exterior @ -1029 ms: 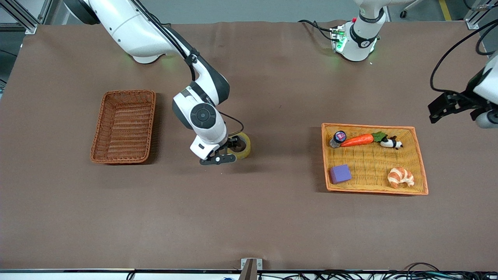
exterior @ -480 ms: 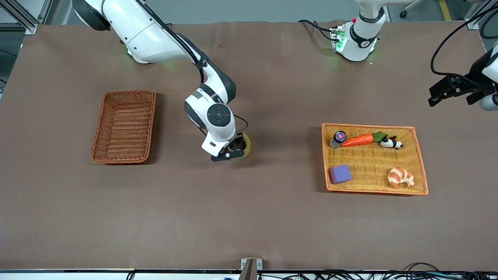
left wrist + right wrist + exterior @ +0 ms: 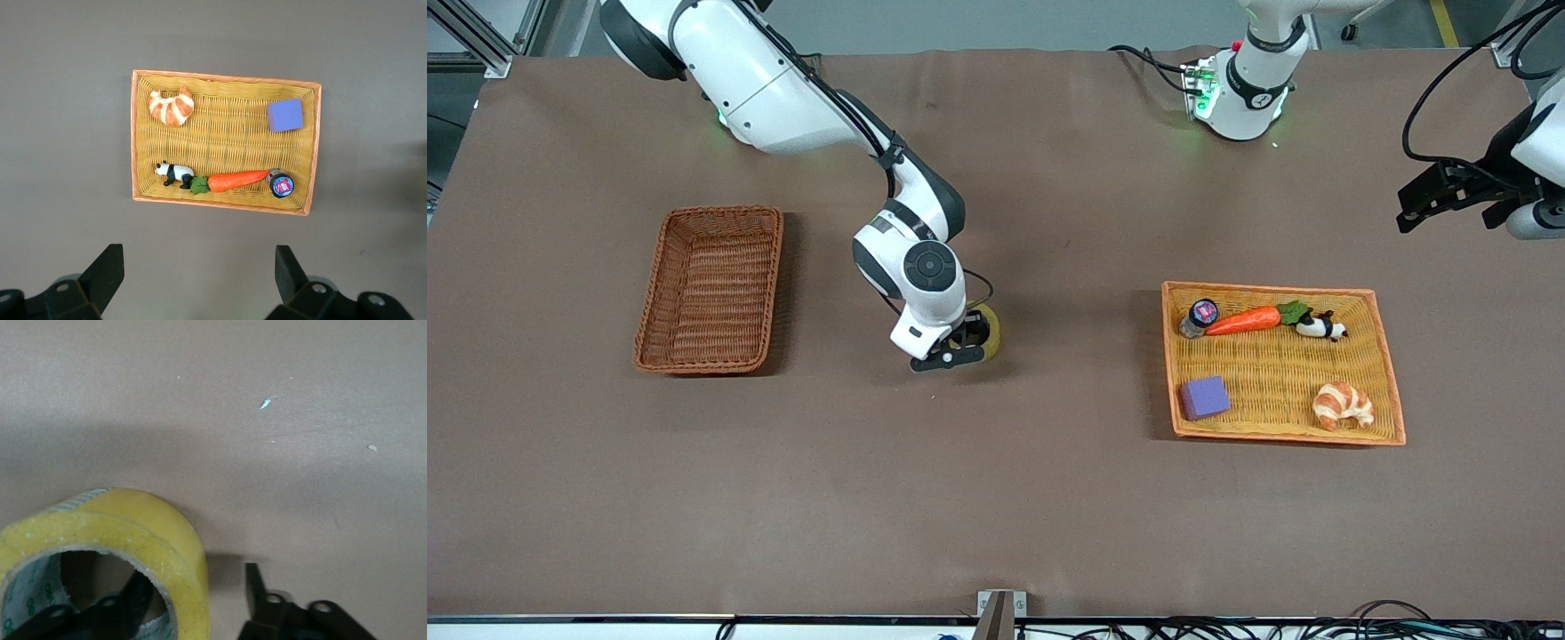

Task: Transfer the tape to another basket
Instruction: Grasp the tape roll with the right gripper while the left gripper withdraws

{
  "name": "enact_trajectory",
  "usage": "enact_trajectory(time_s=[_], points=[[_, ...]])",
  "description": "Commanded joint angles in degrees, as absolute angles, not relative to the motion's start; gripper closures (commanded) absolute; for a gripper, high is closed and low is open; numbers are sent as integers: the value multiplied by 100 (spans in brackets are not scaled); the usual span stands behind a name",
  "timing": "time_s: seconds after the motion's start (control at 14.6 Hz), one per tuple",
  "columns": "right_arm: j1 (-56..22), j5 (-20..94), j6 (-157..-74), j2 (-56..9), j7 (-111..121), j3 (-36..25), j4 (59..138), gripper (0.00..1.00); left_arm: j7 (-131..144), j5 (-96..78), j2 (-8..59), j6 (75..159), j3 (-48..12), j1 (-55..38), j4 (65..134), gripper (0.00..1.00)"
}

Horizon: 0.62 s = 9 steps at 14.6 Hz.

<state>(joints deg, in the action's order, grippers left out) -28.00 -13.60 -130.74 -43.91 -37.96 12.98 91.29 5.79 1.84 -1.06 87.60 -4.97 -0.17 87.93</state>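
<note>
The tape (image 3: 990, 330), a yellowish roll with a grey core, lies flat in the middle of the table. It fills the near part of the right wrist view (image 3: 167, 540). My right gripper (image 3: 959, 345) is down at the tape and open. It straddles the roll's wall, with one finger (image 3: 137, 590) inside the core and the other finger (image 3: 253, 583) outside, a small gap from the roll. The reddish-brown wicker basket (image 3: 651, 307) sits empty toward the right arm's end. My left gripper (image 3: 1427, 197) is open and empty, held in the air at the left arm's end of the table.
A yellow woven tray (image 3: 1272, 289) toward the left arm's end holds a carrot (image 3: 1243, 320), a purple block (image 3: 1205, 396), a croissant (image 3: 1343, 404), a panda toy and a small jar. The left wrist view shows this tray (image 3: 227, 80) beneath my left gripper (image 3: 199, 257).
My right gripper has moved toward the left arm's end over the tape and come down, one finger now inside the core. My left gripper has drawn back toward the bases.
</note>
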Motion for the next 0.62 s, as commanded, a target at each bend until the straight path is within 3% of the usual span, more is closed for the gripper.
enact_trajectory(time_s=[0.0,0.27,0.55], points=[[-2778,-1512,-13043,-4289,-4271,1327,9193,100,483,70,-176,8842,-457,-62,8903,0],[-2690,-1485,-12483,-4158,-4280,1371,9079,100,483,70,-97,8868,-466,-53,8886,0],[-1927,-1398,-10911,-3053,-3879,1670,9132,100,483,70,-70,8947,-466,-53,8877,0]])
